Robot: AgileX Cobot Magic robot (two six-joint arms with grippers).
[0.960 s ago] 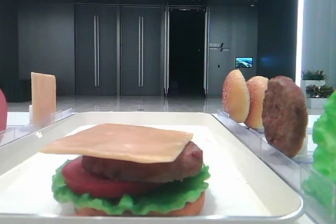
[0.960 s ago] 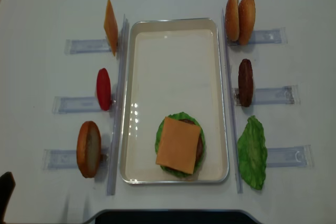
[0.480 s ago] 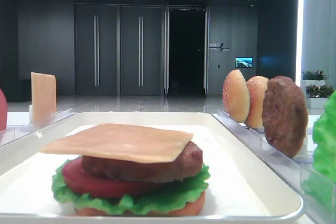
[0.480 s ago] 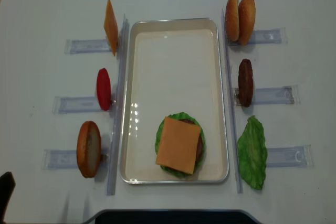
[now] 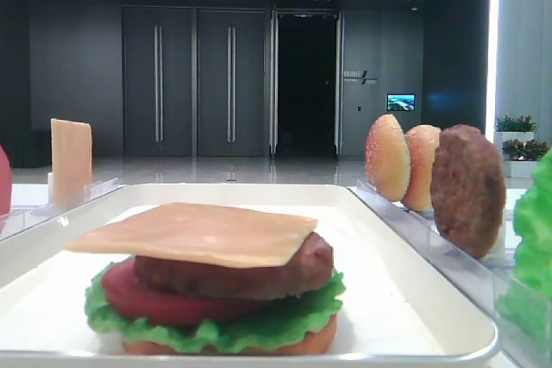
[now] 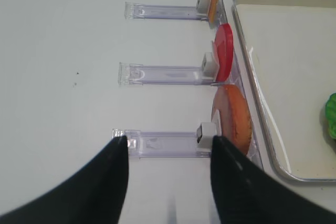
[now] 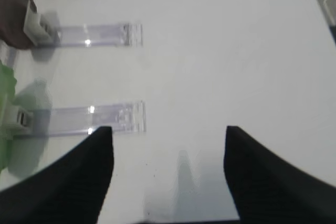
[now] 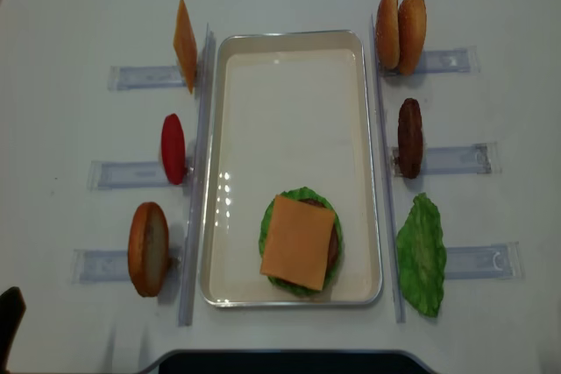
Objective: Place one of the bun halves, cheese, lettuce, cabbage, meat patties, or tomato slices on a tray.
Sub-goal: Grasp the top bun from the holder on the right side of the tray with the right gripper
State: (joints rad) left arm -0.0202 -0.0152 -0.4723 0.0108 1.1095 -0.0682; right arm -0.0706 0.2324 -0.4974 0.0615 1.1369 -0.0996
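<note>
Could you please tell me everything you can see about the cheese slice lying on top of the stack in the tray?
The cheese slice is a thin, smooth, pale orange-tan square. It lies flat as the top layer, resting on the meat patty, its corners overhanging. The stack sits at the near end of the white tray. No gripper touches it.
</note>
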